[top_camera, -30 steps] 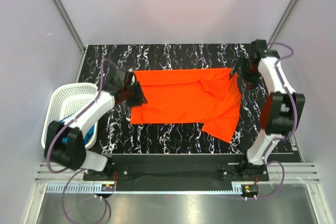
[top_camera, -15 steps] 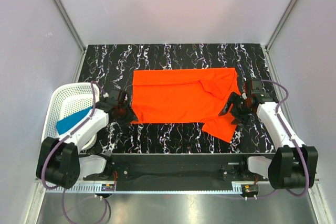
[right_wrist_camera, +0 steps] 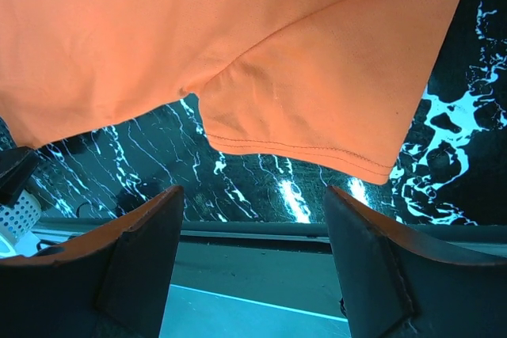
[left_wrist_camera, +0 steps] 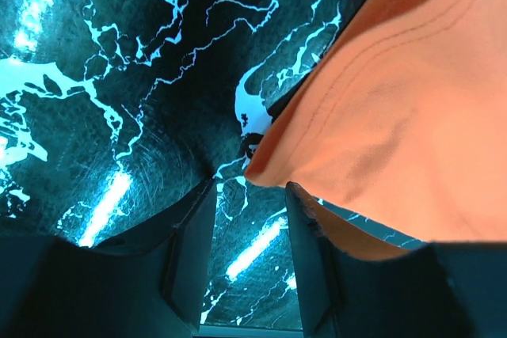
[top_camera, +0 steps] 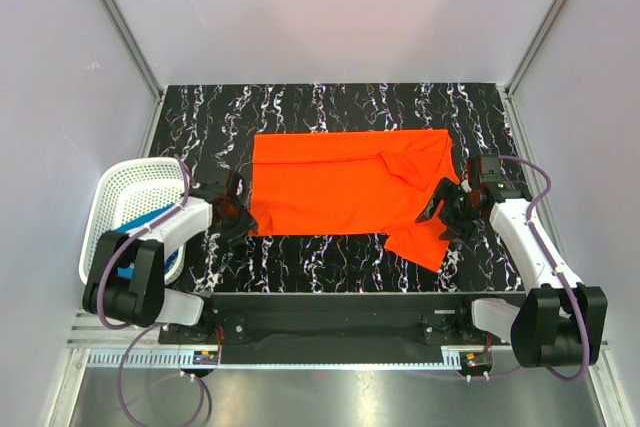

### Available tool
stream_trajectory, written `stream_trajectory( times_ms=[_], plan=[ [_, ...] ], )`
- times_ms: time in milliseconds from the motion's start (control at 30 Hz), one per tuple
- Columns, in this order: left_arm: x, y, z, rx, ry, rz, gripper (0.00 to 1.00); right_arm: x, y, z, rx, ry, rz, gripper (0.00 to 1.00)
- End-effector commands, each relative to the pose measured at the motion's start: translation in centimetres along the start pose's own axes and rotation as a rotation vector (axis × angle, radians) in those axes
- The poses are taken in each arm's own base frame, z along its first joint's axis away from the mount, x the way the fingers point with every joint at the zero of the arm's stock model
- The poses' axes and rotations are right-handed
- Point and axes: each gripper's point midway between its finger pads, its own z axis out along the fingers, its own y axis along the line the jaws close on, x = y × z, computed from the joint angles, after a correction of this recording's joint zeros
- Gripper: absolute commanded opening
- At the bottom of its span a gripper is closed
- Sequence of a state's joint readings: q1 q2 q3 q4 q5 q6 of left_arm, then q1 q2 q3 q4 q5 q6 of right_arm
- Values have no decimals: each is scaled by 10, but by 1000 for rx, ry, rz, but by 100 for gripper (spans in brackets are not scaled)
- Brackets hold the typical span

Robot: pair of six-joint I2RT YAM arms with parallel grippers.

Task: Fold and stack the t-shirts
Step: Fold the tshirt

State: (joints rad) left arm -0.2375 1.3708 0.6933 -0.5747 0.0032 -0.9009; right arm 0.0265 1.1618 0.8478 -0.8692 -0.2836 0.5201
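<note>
An orange-red t-shirt (top_camera: 345, 187) lies flat on the black marbled table (top_camera: 320, 107), its far side and far sleeve folded in, the other sleeve pointing toward the near right. A teal t-shirt (top_camera: 145, 224) lies bunched in the white basket. My left gripper (top_camera: 238, 215) sits low at the orange shirt's near left corner (left_wrist_camera: 265, 165). It is open, with only table between its fingers (left_wrist_camera: 190, 243), and the corner lies just past the tips. My right gripper (top_camera: 441, 215) hovers at the sleeve, open wide. The sleeve hem (right_wrist_camera: 301, 148) lies ahead of its fingers (right_wrist_camera: 364, 251).
The white mesh basket (top_camera: 122, 185) stands at the table's left edge, beside the left arm. A dark rail (top_camera: 330, 302) runs along the near edge between the arm bases. Grey walls close in the far side and both flanks.
Both grippers have come to the shirt's near side, the left from the middle of its left edge to the near left corner, the right from the far right corner to the sleeve. The right jaws have narrowed a little.
</note>
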Motion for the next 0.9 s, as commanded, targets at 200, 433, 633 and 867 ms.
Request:
stream_trajectory(
  times_ms=[200, 433, 633, 867],
  plan=[
    [-15, -4, 17, -12, -31, -22, 41, 3, 4, 1, -13, 37, -11, 79],
    [-26, -8, 22, -22, -43, 16, 15, 7, -7, 9, 53, 64, 58, 79],
    [-36, -14, 17, -2, -54, 40, 0, 22, -31, 27, 187, 143, 191, 77],
    [-35, -20, 13, 33, -34, 43, 0, 29, -59, 42, 316, 182, 263, 59]
  ],
)
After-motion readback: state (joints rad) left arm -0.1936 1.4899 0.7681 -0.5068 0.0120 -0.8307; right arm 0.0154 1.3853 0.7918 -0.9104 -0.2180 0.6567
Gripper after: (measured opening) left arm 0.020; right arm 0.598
